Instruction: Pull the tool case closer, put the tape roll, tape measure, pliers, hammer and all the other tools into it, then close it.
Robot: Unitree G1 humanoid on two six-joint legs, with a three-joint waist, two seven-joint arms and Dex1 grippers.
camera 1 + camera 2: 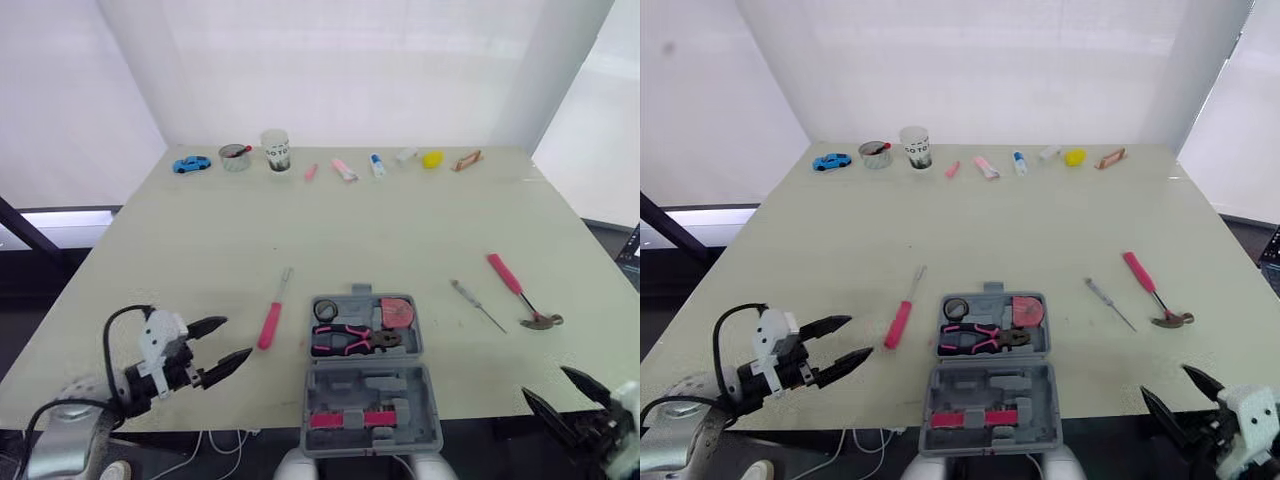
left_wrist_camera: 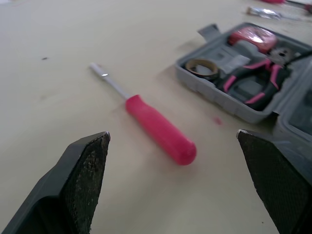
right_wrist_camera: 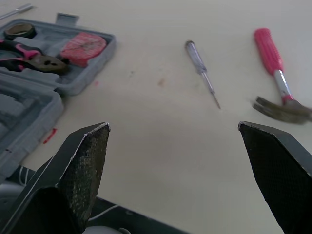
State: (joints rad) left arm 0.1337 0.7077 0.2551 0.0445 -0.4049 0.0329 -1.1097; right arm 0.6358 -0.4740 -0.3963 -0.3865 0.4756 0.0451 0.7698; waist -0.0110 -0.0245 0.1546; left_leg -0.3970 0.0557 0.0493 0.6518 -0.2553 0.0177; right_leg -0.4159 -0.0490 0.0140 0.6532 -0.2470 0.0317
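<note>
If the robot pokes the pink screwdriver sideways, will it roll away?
Probably a bit: the pink screwdriver has a round, smooth-looking handle lying flat on the table. It looks stiff, so it should lift in one piece.

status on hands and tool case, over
Left hand, right hand open, empty. Tool case open near edge; pliers, tape roll, tape measure in. Pink screwdriver, thin screwdriver, hammer out on table; nothing blocking.

Pink screwdriver (image 2: 155, 126) beside open tool case (image 2: 253, 73)
</note>
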